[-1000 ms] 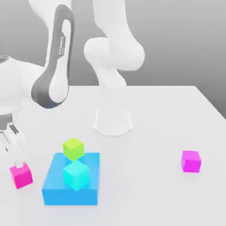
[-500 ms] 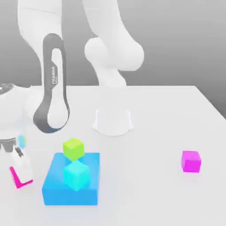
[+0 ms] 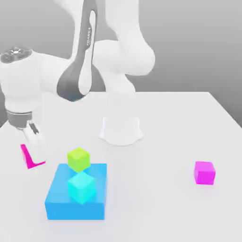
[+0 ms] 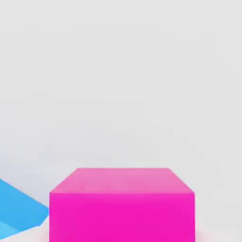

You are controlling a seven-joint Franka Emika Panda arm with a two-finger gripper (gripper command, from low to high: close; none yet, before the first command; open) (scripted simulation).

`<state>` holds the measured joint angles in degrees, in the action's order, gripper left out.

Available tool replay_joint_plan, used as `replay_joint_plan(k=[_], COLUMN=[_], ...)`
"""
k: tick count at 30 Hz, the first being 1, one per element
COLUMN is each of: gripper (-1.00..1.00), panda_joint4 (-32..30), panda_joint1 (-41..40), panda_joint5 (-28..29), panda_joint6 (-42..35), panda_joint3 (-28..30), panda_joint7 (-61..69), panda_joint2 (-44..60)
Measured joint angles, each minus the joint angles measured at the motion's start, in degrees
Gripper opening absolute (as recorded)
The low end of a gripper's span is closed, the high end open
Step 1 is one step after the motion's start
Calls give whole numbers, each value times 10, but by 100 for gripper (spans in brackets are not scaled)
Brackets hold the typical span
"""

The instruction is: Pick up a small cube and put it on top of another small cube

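We had the pincer (image 3: 32, 134) clamped on the small hot-pink cube (image 3: 30, 157), and that grip explained the odd look of it: the cube hung below the fingers at the exterior view's left, partly hidden by a finger and clear of the white tabletop (image 3: 165, 142), because it was being carried rather than resting. In the hand view the same cube sat squarely in front of the camera, with a corner of the flat blue block (image 3: 76, 191) beside it, which we read as the load being held firm between the jaws. The block lay just toward the exterior view's right of the cube, bearing the small cyan cube (image 3: 82, 186) on its top, with the small lime-green cube (image 3: 78, 159) at its far edge; the purple-magenta cube (image 3: 204, 172) waited well apart at the exterior view's right. Compared with a second earlier, the change was plain: then the cube stood flat on the tabletop with the fingers open around it; since then they had shut, and the arm had risen and swung, taking the cube up and farther back.
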<state>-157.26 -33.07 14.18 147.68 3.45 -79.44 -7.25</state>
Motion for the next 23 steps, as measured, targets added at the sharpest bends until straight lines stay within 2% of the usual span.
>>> replay_joint_plan(k=[6, 13, 19, 20, 23], gripper=[-100, -100, -100, 100, 100], panda_joint4=[-53, -116, -144, -148, -148], panda_joint1=[23, 83, 91, 91, 91], panda_joint5=[-33, -123, -136, -136, -136], panda_joint6=[-50, -100, 20, 41, 41], panda_joint3=[-22, -26, -26, -26, -26], panda_joint7=[-45, -59, -60, -60, -59], panda_joint2=[-111, -238, -149, -131, -131])
